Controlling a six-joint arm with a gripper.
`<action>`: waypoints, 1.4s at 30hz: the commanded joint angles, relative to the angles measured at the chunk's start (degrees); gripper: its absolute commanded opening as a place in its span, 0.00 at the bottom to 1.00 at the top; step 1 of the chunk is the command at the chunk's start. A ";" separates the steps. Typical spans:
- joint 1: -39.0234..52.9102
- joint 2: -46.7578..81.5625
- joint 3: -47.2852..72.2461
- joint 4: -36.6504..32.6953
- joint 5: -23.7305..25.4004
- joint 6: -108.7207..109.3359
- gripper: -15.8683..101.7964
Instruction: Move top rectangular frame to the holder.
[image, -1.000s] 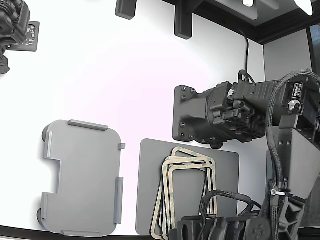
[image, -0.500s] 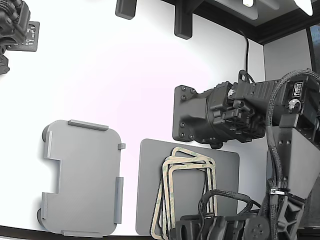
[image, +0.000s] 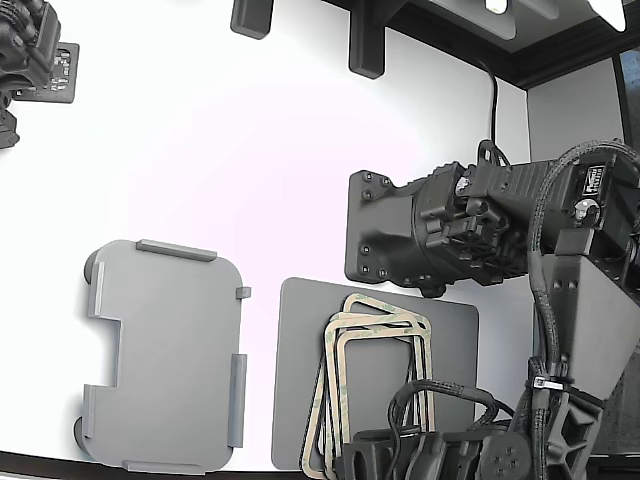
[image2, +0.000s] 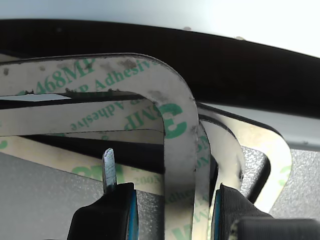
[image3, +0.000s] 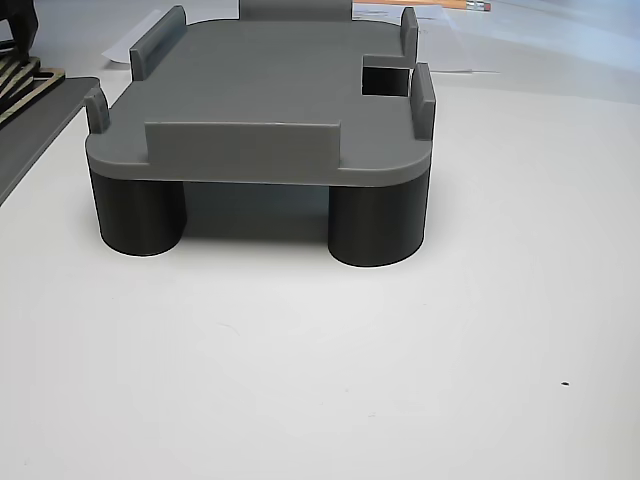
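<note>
Top rectangular frame (image: 384, 325) atop fanned stack on dark grey mat (image: 300, 380), well apart from holder (image: 165, 355). End effector (image2: 167, 205) open, fingers straddling frame's side bar, not clamped. Step: grasp. Next: close on top frame only, lift clear, carry to holder on bench (image: 200, 150).

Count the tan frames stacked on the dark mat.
4 visible: the top rectangular frame and three more fanned beneath it. The arm hides their lower ends; more may lie underneath.

A matte black arm (image: 440, 240) with a bolted flange plate, braided black cables, white zip tie, grey bracket.
</note>
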 joint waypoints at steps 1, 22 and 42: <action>-1.23 1.23 -0.88 -0.18 0.18 0.00 0.59; -1.67 2.20 0.35 -0.44 1.05 0.88 0.31; -3.34 0.70 -10.72 8.44 2.11 8.53 0.04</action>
